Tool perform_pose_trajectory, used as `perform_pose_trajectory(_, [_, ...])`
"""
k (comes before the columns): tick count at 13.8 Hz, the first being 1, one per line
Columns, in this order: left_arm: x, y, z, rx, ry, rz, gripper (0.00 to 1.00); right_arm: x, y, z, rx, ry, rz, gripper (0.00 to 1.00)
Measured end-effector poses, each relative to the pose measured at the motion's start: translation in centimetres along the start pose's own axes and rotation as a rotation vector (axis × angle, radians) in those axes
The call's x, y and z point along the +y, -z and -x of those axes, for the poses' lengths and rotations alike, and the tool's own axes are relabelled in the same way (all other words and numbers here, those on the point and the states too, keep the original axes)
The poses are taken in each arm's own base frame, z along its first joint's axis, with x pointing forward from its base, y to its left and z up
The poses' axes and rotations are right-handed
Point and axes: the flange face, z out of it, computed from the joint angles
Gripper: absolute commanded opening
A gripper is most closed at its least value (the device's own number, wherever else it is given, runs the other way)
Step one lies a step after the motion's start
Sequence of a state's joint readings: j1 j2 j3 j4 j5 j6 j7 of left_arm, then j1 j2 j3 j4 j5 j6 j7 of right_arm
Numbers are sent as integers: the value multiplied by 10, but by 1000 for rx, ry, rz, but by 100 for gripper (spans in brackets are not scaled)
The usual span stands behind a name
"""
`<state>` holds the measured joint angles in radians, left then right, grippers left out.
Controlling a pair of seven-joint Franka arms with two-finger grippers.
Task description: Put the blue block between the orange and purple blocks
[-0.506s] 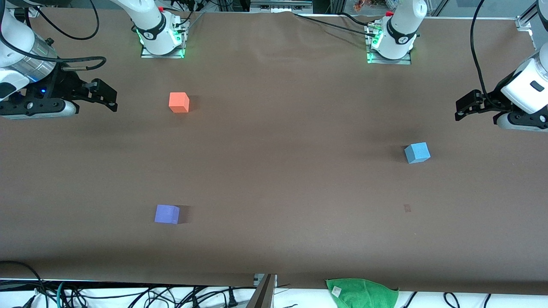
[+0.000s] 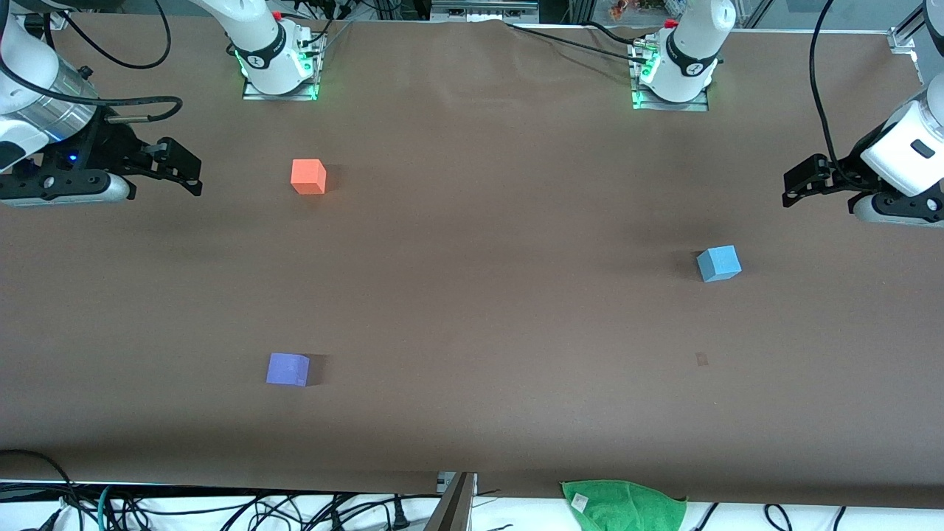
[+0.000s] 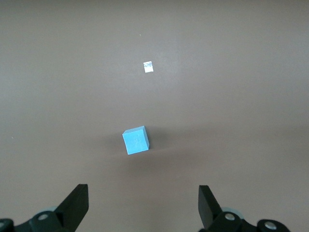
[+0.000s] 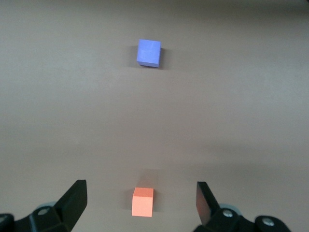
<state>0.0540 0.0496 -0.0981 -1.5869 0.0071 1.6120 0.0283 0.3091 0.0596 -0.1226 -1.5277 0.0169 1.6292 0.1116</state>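
The light blue block [image 2: 718, 263] sits on the brown table toward the left arm's end. The orange block [image 2: 308, 176] lies toward the right arm's end. The purple block [image 2: 287, 369] is nearer the front camera than the orange one, with a wide bare stretch between them. My left gripper [image 2: 800, 183] hangs open over the table's left-arm end, apart from the blue block [image 3: 135, 140]. My right gripper [image 2: 181, 169] hangs open over the right-arm end, holding nothing. In the right wrist view the orange block [image 4: 143, 201] and the purple block [image 4: 148, 52] both show.
A green cloth [image 2: 623, 505] hangs at the table's edge nearest the front camera, with cables along that edge. A small pale mark [image 2: 701, 359] lies on the table nearer the front camera than the blue block. The arm bases [image 2: 280, 70] stand at the top of the front view.
Both grippers have stayed almost in place. The three blocks have not moved.
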Motion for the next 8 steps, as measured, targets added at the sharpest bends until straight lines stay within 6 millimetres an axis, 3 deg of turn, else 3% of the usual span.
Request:
perform_pose_trajectory(3, [4,-5,-2,-9,-7,1,100,-6,1,0,7,10,-1,99])
perform_pose_trajectory(8, [2,-20,-11,-34,-6,5,100,2,2,-1,13,-2,8,100])
